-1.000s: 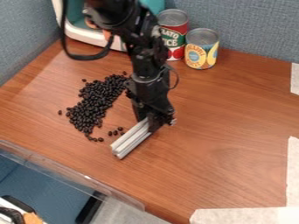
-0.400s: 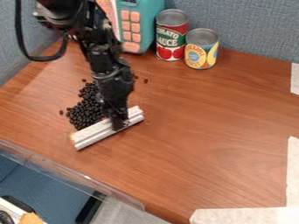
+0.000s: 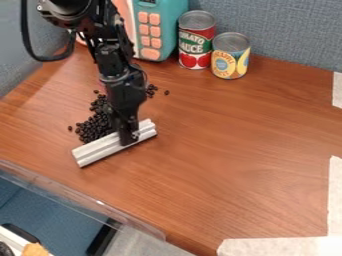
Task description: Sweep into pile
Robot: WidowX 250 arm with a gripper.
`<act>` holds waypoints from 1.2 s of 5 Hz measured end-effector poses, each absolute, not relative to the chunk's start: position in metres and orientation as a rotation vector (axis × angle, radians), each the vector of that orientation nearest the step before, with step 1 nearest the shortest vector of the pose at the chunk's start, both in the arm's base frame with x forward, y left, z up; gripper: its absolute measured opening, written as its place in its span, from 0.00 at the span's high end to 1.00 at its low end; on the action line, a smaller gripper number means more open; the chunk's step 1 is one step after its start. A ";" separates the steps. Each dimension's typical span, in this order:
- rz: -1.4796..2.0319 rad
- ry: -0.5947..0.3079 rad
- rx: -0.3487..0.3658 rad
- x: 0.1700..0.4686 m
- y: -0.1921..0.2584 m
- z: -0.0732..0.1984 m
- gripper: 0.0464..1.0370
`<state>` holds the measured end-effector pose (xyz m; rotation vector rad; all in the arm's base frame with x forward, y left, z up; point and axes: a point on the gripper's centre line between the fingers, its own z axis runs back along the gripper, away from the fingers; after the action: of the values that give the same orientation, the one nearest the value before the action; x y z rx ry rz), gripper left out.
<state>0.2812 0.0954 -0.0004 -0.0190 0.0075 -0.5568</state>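
Gripping a long, white, grooved bar (image 3: 97, 150), the black two-finger claw (image 3: 131, 138) is closed on it, nearer the bar's right end than its left, with the jaws pointing down. The bar is set at a slant above the brown wood-grain counter (image 3: 234, 150), its left end nearer the camera; contact with the surface cannot be determined. The main group of small, black, glossy beans (image 3: 97, 125) is located directly behind the bar, spread up and to the left, and partly hidden by the black jointed arm (image 3: 110, 55). A few loose beans (image 3: 151, 89) are positioned farther behind the bar's right end. Well behind the bar is a teal toy microwave with coral buttons (image 3: 160, 30). Behind and to the right of the bar, two upright units are placed side by side: a red-and-green labelled can (image 3: 195, 45) and a yellow-and-blue labelled can (image 3: 230, 57). In front of the bar runs a clear plastic edge (image 3: 87, 196).
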 end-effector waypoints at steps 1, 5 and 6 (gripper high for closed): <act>-0.579 0.013 -0.008 0.294 0.102 0.000 0.68; -0.539 0.031 0.012 0.294 0.105 0.025 0.68; -0.527 -0.008 0.034 0.294 0.098 0.051 0.68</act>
<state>0.2940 0.0976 0.0515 0.0340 -0.0079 -0.5270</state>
